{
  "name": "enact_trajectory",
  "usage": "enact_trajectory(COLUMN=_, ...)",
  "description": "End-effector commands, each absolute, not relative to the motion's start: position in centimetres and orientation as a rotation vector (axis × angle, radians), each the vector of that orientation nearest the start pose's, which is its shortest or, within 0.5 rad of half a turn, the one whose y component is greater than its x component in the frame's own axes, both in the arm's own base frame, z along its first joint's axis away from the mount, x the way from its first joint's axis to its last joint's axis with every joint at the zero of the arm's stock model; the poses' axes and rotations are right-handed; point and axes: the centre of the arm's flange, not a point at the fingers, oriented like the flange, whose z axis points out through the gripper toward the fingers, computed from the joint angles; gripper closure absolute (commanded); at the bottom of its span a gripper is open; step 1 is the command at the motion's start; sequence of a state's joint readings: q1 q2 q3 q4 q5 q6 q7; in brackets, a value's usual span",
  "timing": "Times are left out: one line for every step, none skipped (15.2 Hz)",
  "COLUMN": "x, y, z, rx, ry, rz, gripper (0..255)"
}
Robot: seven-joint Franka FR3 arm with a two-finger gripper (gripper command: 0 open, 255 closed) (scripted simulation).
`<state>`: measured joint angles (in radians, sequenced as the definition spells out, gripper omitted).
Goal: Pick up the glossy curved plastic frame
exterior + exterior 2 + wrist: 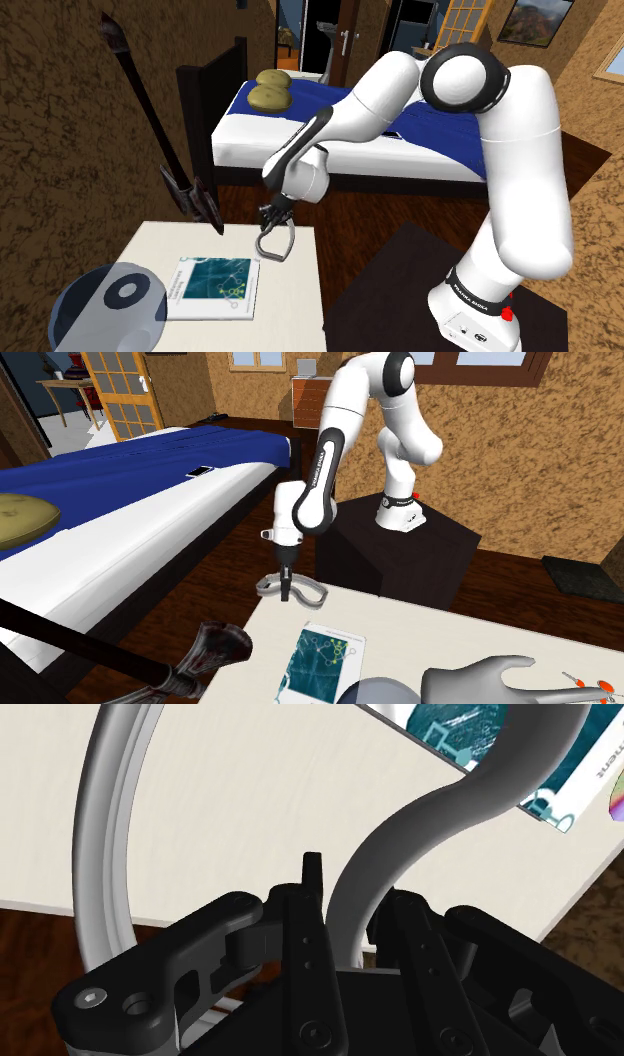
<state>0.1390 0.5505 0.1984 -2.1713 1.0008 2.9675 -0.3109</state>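
Cream table (290, 310) carries a teal book (213, 288); at its two o'clock, shoulder view, the black hand (273, 229) grips the grey curved frame (108, 824).

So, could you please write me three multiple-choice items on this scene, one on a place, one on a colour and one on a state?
1. Where does the book lie? A on the bed; B on the table; C on the stand.
2. What colour is the curved frame? A red; B yellow; C grey.
3. How is the gripper? A shut on the curved frame; B open; C shut on nothing.
Key: 1 B, the book lies flat on the table; 2 C, the curved frame is plain grey; 3 A, the fingers clasp its bar in the wrist view.
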Motion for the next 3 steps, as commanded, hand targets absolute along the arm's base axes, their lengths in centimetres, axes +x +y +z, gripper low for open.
enact_trajectory(x=53.74, y=13.16, z=15.78, rx=-2.708, ry=0.503, rz=-0.247, gripper=255)
enact_trajectory(x=53.74, y=13.16, z=15.86, rx=-2.708, ry=0.503, rz=-0.247, gripper=255)
enact_trajectory(x=53.74, y=13.16, z=15.86, rx=-2.708, ry=0.503, rz=-0.247, gripper=255)
